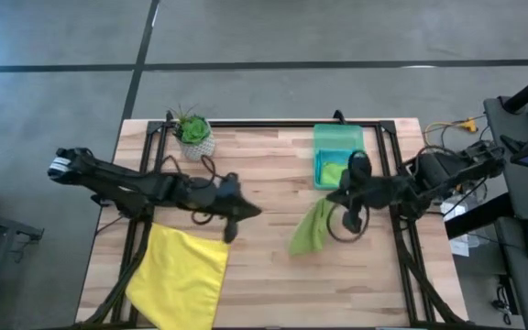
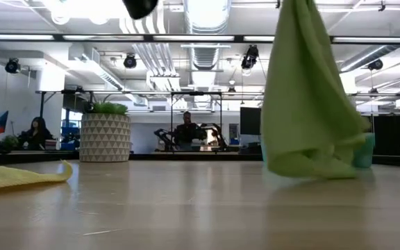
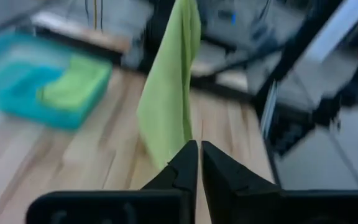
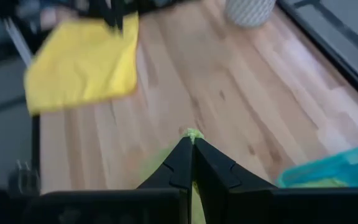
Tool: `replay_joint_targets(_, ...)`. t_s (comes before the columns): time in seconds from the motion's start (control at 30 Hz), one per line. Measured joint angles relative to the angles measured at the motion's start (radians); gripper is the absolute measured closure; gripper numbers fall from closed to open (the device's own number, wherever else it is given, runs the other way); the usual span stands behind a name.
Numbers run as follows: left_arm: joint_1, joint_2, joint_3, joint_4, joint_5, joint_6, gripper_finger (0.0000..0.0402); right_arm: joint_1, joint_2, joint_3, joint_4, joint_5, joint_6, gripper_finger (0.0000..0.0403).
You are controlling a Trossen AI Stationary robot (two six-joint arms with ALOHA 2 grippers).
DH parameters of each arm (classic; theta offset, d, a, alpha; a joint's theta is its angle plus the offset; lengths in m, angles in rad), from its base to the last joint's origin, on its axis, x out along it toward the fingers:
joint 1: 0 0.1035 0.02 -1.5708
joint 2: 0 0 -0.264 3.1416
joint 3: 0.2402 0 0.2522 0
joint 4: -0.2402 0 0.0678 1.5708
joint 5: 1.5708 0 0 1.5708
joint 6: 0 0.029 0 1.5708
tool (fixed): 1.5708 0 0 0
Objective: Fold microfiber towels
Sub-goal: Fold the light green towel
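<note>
Wooden tabletop (image 1: 264,266): yellow towel (image 1: 180,273) flat, unfolded, at left front corner; lime towel (image 1: 312,229) hanging pinched in right gripper (image 1: 335,199) jaws; left gripper (image 1: 238,213) closed, empty; another lime towel (image 1: 334,170) in bin (image 1: 338,139); folding seemingly barely begun.

You have a light wooden butcher-block table (image 1: 264,229). On it a yellow towel (image 1: 180,275) lies flat at the front left corner, overhanging the edge. A small potted plant (image 1: 193,136) stands at the back left. A translucent green bin (image 1: 338,154) sits back right, holding what looks like a folded lime cloth (image 1: 333,171).
</note>
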Motion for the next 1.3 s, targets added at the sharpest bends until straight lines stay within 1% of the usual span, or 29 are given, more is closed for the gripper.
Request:
replay_joint_targets(0.07,0.024,0.039,0.000,0.130,0.000,0.000,0.0379,-0.029,0.000,0.017,0.033,0.000,0.011,0.0394)
replay_joint_targets(0.13,0.044,0.075,0.000,0.241,0.000,0.001,0.0354,-0.054,0.000,0.029,0.065,0.000,0.017,0.0394)
replay_joint_targets(0.23,0.068,0.132,0.026,0.343,-0.001,0.024,0.0304,-0.087,0.001,0.037,0.114,0.000,0.024,0.0394)
replay_joint_targets(0.4,0.091,0.222,0.120,0.342,-0.028,0.053,0.0220,-0.130,0.031,0.038,0.171,0.001,0.040,0.0394)
replay_joint_targets(0.47,0.095,0.257,0.153,0.291,-0.065,0.056,0.0195,-0.137,0.048,0.041,0.183,-0.001,0.028,0.0394)
replay_joint_targets(0.53,0.099,0.290,0.193,0.225,-0.119,0.069,0.0179,-0.140,0.064,0.052,0.192,-0.002,0.015,0.0394)
replay_joint_targets(0.63,0.103,0.322,0.235,0.099,-0.218,0.070,0.0172,-0.143,0.086,0.078,0.188,-0.005,-0.005,0.0394)
replay_joint_targets(0.7,0.108,0.330,0.250,0.008,-0.259,0.070,0.0172,-0.143,0.095,0.103,0.186,-0.016,-0.041,0.0394)
replay_joint_targets(0.83,0.116,0.322,0.242,-0.085,-0.265,0.072,0.0172,-0.143,0.101,0.149,0.177,-0.055,-0.101,0.0394)
replay_joint_targets(0.9,0.115,0.310,0.236,-0.128,-0.244,0.080,0.0172,-0.142,0.100,0.170,0.157,-0.062,-0.122,0.0394)
replay_joint_targets(0.97,0.115,0.300,0.235,-0.171,-0.184,0.110,0.0172,-0.143,0.099,0.192,0.134,-0.067,-0.148,0.0394)
replay_joint_targets(1.1,0.120,0.299,0.218,-0.191,-0.067,0.180,0.0172,-0.143,0.097,0.230,0.107,-0.109,-0.195,0.0394)
replay_joint_targets(1.23,0.140,0.312,0.190,-0.151,-0.016,0.232,0.0172,-0.143,0.097,0.252,0.107,-0.165,-0.228,0.0394)
replay_joint_targets(1.3,0.157,0.314,0.165,-0.112,0.036,0.233,0.0172,-0.143,0.097,0.258,0.106,-0.198,-0.232,0.0394)
